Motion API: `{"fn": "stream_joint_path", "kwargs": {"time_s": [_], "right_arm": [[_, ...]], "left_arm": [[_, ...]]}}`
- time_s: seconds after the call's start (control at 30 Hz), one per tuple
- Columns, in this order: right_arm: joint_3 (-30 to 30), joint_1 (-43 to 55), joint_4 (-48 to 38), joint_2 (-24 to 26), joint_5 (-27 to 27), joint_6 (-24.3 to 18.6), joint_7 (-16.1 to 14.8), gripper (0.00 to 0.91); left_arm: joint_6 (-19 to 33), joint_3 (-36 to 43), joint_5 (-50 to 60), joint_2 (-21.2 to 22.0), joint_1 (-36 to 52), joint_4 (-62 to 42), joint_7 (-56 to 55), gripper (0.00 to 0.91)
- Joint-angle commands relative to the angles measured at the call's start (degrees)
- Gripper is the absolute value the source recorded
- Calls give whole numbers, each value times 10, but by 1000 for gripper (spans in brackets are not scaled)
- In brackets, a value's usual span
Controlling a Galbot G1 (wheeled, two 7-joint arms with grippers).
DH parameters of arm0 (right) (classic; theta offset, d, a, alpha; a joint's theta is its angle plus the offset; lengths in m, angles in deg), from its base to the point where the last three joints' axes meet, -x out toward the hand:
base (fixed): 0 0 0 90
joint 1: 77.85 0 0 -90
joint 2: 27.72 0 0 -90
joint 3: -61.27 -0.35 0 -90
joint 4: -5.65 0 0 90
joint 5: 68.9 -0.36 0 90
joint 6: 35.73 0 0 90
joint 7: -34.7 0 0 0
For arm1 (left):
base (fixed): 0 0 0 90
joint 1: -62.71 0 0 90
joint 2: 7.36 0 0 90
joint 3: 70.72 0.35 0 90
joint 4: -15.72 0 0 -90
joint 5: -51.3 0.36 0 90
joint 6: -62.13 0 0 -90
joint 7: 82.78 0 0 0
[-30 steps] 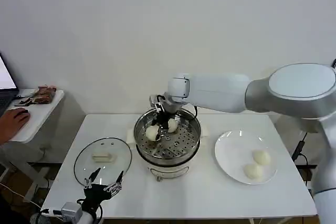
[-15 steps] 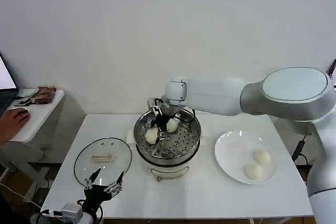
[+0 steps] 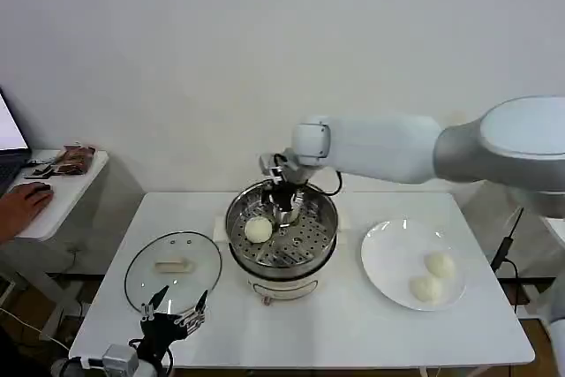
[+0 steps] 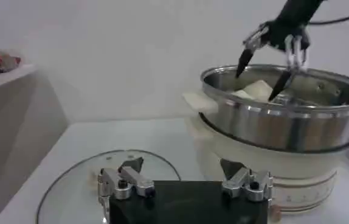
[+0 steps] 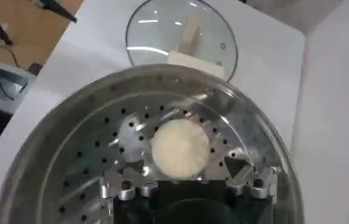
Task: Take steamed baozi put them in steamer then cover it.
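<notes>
The steel steamer [image 3: 282,237] stands mid-table on its white pot base. Two baozi [image 3: 258,229] lie on its perforated floor. My right gripper [image 3: 284,193] hovers open over the back of the basket, holding nothing. In the right wrist view a baozi [image 5: 180,149] rests on the holes just beyond the spread right gripper [image 5: 188,179]. Two more baozi [image 3: 439,264] [image 3: 426,288] sit on the white plate [image 3: 384,258]. The glass cover [image 3: 172,267] lies flat on the left. My left gripper [image 3: 174,311] waits open at its near edge, also seen as left gripper [image 4: 185,178].
A low side table [image 3: 62,192] at the far left holds snack packets, with a person's hand resting on it. The wall runs close behind the steamer. From the left wrist, the steamer [image 4: 284,115] rises beyond the cover [image 4: 71,189].
My right gripper has risen out of the steamer and moved slightly right. The baozi it was next to is now hidden behind it in the head view. The left arm has stayed put.
</notes>
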Motion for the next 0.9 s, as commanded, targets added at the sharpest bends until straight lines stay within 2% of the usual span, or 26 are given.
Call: {"fn": "stream_joint_path", "kwargs": {"time_s": [0.03, 0.23, 0.53, 0.77, 0.9], "right_arm": [[5, 65, 85, 96, 41, -13, -11, 907], [37, 122, 141, 191, 81, -38, -35, 907], [95, 168, 194, 297, 139, -73, -67, 907], [117, 155, 220, 370, 187, -87, -70, 907], [120, 144, 222, 394, 215, -97, -72, 907]], "left_arm": [[0, -3, 1, 1, -1, -4, 1, 907], [2, -7, 1, 2, -3, -9, 1, 907], [3, -11, 0, 4, -5, -6, 1, 907], [2, -9, 2, 6, -5, -5, 1, 907], [2, -8, 2, 8, -5, -2, 1, 907]]}}
